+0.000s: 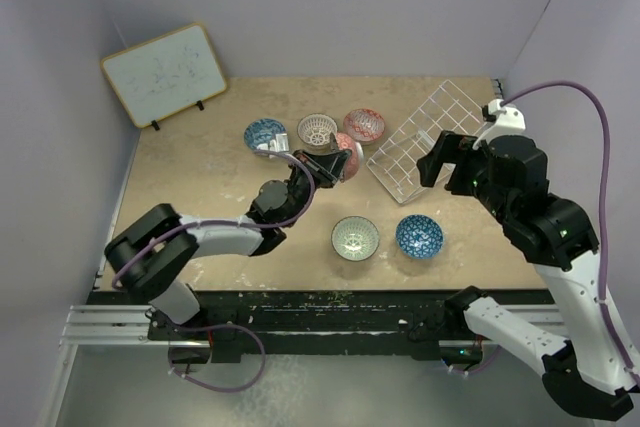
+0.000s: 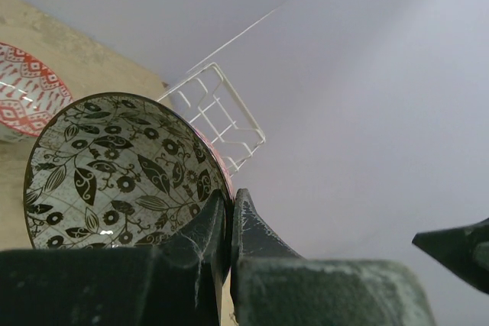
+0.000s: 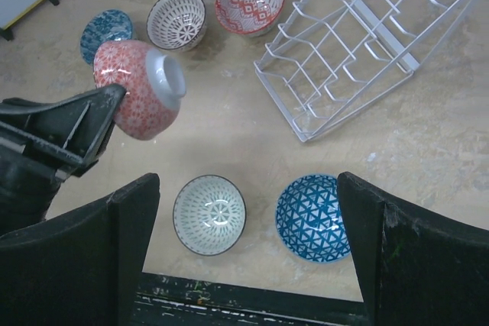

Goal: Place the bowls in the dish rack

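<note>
My left gripper point(image 1: 335, 165) point(image 2: 231, 198) is shut on the rim of a bowl point(image 2: 114, 166) with black leaves inside and a red-speckled outside point(image 3: 141, 89). It holds the bowl tilted above the table, left of the white wire dish rack point(image 1: 425, 142) point(image 3: 359, 43). My right gripper point(image 1: 440, 159) point(image 3: 246, 182) is open and empty, high above a pale green-white bowl point(image 1: 355, 238) point(image 3: 210, 214) and a blue triangle-pattern bowl point(image 1: 419, 236) point(image 3: 315, 217). A blue bowl point(image 1: 266, 134), a white-lattice bowl point(image 1: 317, 130) and a red bowl point(image 1: 363, 125) sit behind. No bowl shows in the rack.
A wood-framed whiteboard point(image 1: 165, 72) leans at the back left. Pale walls close in the table on three sides. The black front rail point(image 1: 320, 302) runs along the near edge, just below the two near bowls.
</note>
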Available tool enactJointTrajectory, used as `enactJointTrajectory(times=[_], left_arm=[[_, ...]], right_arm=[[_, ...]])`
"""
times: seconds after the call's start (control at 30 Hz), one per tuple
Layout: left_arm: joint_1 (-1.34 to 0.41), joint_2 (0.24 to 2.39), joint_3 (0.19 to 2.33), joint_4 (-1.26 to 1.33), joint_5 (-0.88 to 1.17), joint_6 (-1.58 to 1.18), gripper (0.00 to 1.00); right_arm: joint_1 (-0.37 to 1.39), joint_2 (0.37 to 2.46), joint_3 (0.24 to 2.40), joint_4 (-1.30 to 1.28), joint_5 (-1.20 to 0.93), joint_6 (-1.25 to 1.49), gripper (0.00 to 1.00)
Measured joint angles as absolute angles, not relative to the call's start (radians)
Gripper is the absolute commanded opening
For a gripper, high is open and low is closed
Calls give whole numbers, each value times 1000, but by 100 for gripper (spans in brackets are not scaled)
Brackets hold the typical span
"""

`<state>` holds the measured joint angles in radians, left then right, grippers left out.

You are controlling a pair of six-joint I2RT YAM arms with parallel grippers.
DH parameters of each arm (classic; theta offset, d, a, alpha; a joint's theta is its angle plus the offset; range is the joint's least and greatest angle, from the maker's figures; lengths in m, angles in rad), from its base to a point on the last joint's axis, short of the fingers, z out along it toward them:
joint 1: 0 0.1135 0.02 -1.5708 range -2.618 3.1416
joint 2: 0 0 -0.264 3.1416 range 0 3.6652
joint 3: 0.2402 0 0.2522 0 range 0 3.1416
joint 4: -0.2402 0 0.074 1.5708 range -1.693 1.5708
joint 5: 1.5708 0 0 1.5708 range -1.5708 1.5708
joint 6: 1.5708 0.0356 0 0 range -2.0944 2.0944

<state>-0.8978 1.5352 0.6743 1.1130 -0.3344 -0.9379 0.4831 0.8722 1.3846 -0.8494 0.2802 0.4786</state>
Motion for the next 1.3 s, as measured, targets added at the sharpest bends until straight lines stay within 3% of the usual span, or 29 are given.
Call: enactJointTrajectory(times=[0.23, 0.83, 1.3], left_arm=[[-846, 1813, 710, 1400, -268, -1139, 0], [-855, 2044, 945, 1481, -213, -1299, 0], [-940, 2211, 1069, 1480, -299, -1400, 0]], right_arm=[[483, 870, 1390, -885, 298, 469, 100], [483, 875, 1404, -942, 325, 458, 100], [483, 854, 1404, -967, 324, 448, 100]])
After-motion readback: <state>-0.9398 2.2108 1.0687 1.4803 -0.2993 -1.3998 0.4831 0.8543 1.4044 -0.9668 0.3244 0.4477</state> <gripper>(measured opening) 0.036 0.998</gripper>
